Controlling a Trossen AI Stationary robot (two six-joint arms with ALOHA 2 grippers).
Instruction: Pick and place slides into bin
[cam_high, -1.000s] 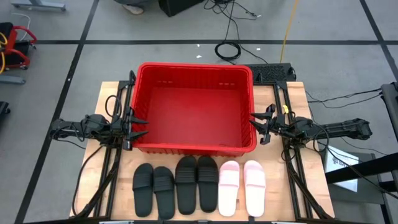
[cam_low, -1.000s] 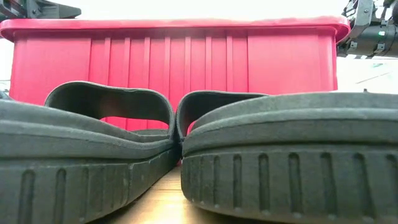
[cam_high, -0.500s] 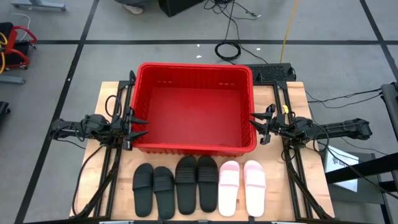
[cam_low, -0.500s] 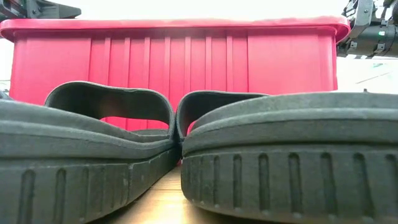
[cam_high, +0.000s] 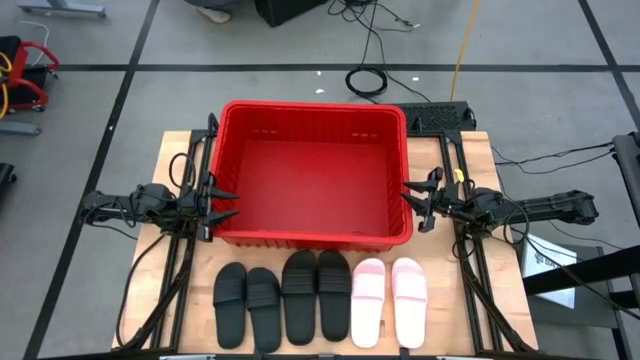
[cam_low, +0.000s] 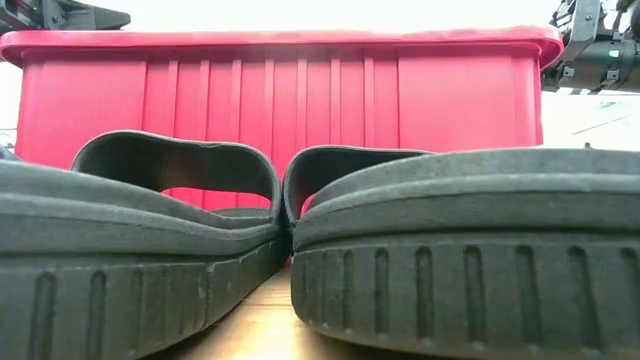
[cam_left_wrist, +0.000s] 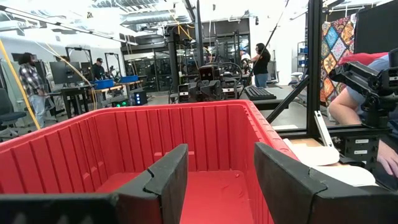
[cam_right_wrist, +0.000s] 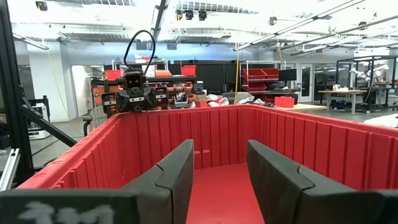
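The red bin stands on the table's far half, nothing visible inside it. Along the near edge lie several slides in a row, soles down: black ones at left and middle, a pale pink pair at right. The low view looks past two black slides at the bin's near wall. My left gripper hovers open at the bin's left rim, its fingers pointing over the bin. My right gripper hovers open at the bin's right rim.
Dark arm frames and cables run down both sides of the table. A bare strip of wood lies between the bin and the slides. People stand in the room beyond, and one sits close at the table's side.
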